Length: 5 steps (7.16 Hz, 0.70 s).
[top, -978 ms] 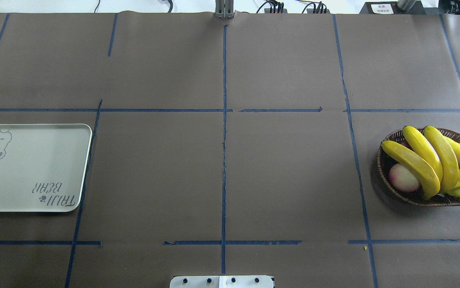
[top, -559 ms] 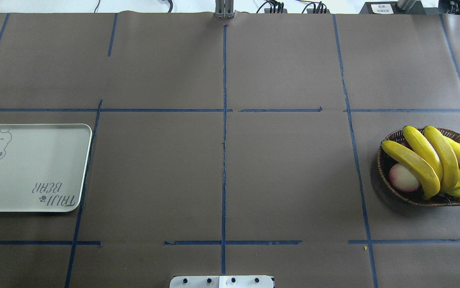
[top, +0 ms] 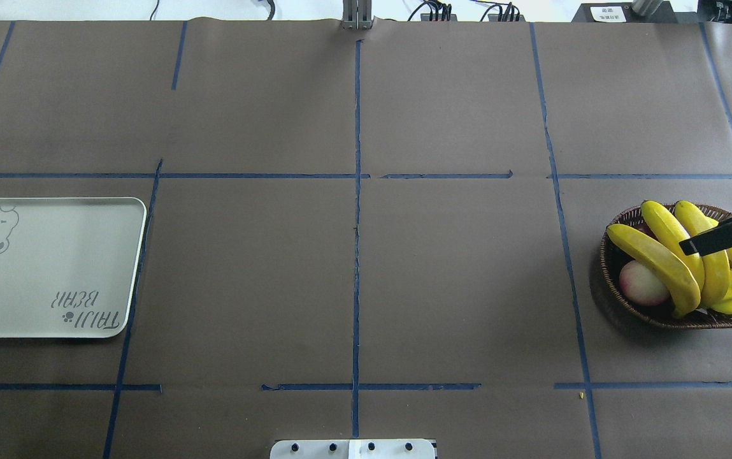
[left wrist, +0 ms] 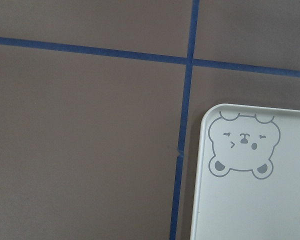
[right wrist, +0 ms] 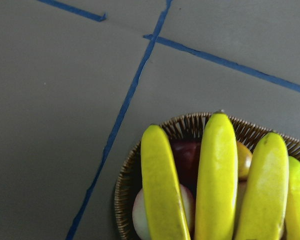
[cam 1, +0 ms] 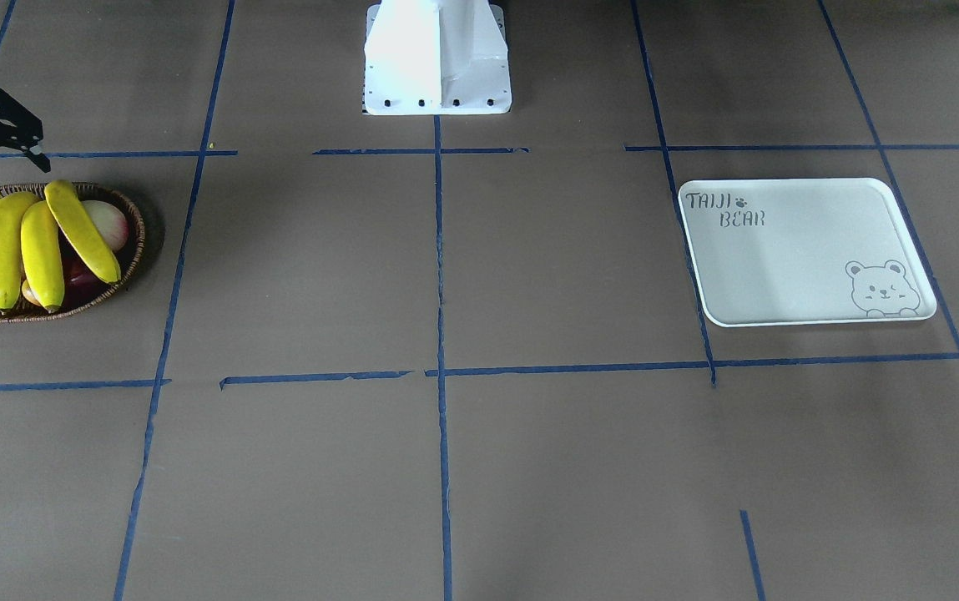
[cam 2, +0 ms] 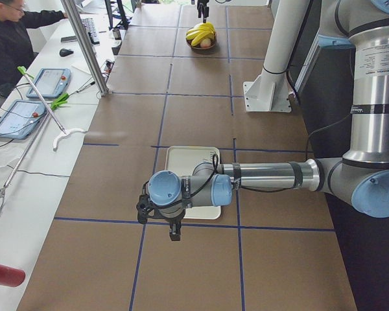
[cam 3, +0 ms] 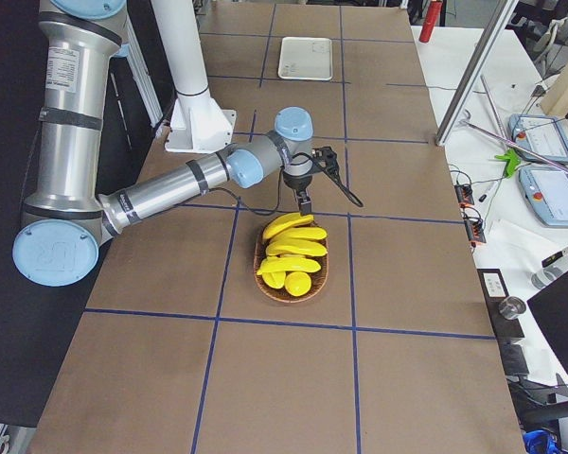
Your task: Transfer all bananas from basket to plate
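Bananas [top: 659, 258] unmoved in basket [top: 659, 319]; your right claw [top: 711, 199] has arrived above them, spread wide; left claw [cam 2: 159, 223] state unreadable.

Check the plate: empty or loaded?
Empty. The plate shows nothing on it besides its own print; the bananas lie in the basket.

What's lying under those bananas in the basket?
Under the bananas, a pinkish round fruit, a dark red one and a smaller yellow one peek out of the basket. Whatever lies deeper is covered.
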Available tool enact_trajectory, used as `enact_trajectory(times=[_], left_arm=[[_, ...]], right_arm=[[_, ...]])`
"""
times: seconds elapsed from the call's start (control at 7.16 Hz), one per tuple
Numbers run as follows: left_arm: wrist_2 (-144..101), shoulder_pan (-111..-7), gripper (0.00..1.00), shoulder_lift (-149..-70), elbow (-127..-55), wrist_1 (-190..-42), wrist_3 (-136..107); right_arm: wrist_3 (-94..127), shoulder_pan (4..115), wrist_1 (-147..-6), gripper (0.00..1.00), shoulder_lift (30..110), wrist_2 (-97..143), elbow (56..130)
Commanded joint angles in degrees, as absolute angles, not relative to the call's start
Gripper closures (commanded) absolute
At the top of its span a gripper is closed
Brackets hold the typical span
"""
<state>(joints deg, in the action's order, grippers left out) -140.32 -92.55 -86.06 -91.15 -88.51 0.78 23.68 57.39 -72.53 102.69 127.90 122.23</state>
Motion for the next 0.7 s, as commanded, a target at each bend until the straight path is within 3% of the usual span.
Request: enact_trajectory(times=[0.0,0.28,0.56], left_arm=[[-140.4,-92.5,0.00,-86.0,-90.7,-88.8,0.8],[-140.4,-92.5,0.00,-86.0,-90.8,-89.1,0.8],[-140.4,-92.5,0.00,-86.0,-90.7,-89.1,0.6]], right_arm=[[24.2,50.8,-67.1,0.01,105.0,124.7,119.9],[24.0,50.0,-65.7,0.01,104.9,124.1,117.4],[24.0,48.8,-65.8,0.10,105.0,122.2,117.2]])
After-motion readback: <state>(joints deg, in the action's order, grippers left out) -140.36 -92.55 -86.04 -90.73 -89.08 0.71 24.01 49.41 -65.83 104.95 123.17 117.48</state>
